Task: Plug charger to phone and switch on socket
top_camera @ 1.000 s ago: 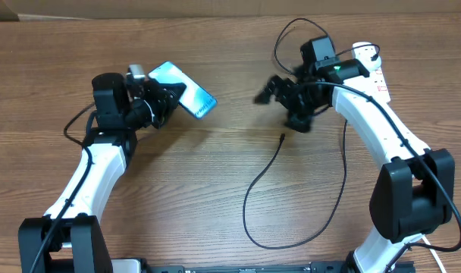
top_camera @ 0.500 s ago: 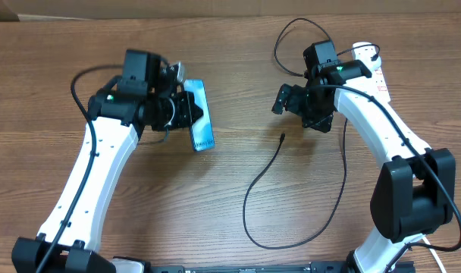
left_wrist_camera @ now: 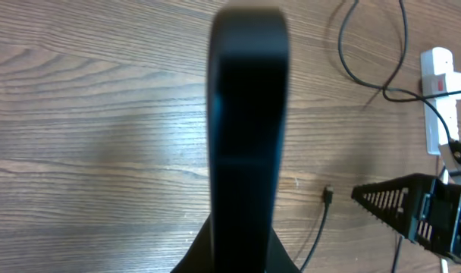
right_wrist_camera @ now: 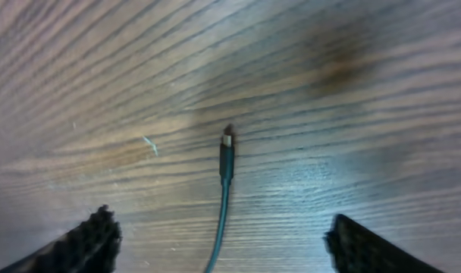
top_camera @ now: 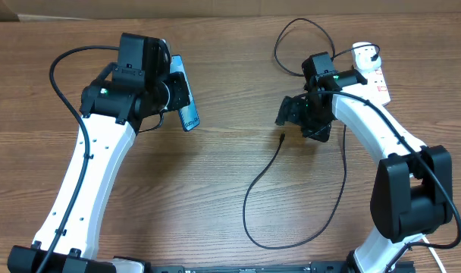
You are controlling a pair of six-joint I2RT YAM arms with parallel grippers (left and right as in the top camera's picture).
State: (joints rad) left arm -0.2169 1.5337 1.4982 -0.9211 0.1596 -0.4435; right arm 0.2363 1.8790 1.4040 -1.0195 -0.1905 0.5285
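Observation:
My left gripper [top_camera: 176, 92] is shut on the phone [top_camera: 187, 115] and holds it above the table, turned on its edge with the teal screen partly showing. In the left wrist view the phone [left_wrist_camera: 246, 136] is a dark slab seen edge-on. The charger's black cable [top_camera: 255, 182] loops across the table, and its connector tip [top_camera: 281, 138] lies free on the wood. My right gripper [top_camera: 293, 114] is open, hovering just above that tip [right_wrist_camera: 227, 144], with a finger on each side of the cable [right_wrist_camera: 221, 220]. The white socket strip [top_camera: 372, 70] lies at the far right.
The cable makes a wide loop toward the front edge [top_camera: 280, 244] and a second loop behind the right arm [top_camera: 291, 30]. The strip [left_wrist_camera: 440, 98] and the cable tip [left_wrist_camera: 327, 195] also show in the left wrist view. A thin white cord runs off the front right.
My left arm lifted the phone higher, tilting it further onto its edge. My right gripper dropped toward the cable tip and now straddles it.

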